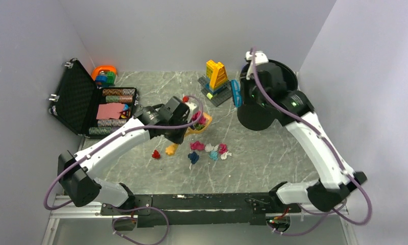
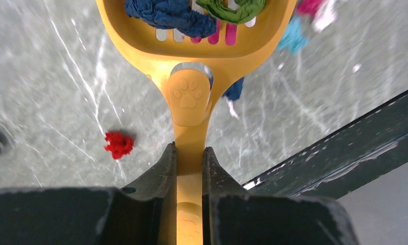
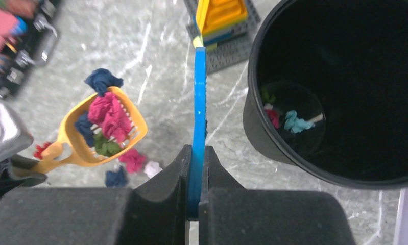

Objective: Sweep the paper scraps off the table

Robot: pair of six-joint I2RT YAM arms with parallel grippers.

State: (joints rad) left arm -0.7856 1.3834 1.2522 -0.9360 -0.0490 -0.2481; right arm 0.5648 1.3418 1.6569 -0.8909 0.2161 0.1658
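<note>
At 9 o'clock in the top view: open black case [image 1: 76, 97]. Not part of the job; leave untouched.

Left gripper [image 2: 189, 153]: jaws clamped on the handle of the yellow scoop [image 2: 190, 97]. Pan loaded with blue, green and pink paper scraps [image 2: 171, 13], apparently lifted off the table [image 2: 48, 92]. Judged step: carry the load to the bin and tip it.

- Hold the pan level and move slowly, since the floor is slotted and the wads are piled high.
- Travel toward 2 o'clock, to the black bin [image 3: 258, 132].
- Raise the pan lip above the rim before crossing, and tip only once over the mouth.

Not yet collected: red wad [image 2: 119, 144] at 8 o'clock of the pan and loose cluster [image 1: 209, 149] at 5 o'clock. Reserve for another pass.

At 12 o'clock: yellow brick build [image 3: 219, 15]. Pass on its near side.

Right gripper [image 3: 195, 153]: jaws shut on a thin blue blade [image 3: 199, 92], seen edge-on, standing just beside the bin wall at its 9 o'clock, between scoop and bin. Swing the blade aside, or route the scoop over it, to avoid a knock that spills the load.

Bin floor: a few scraps already inside.
</note>
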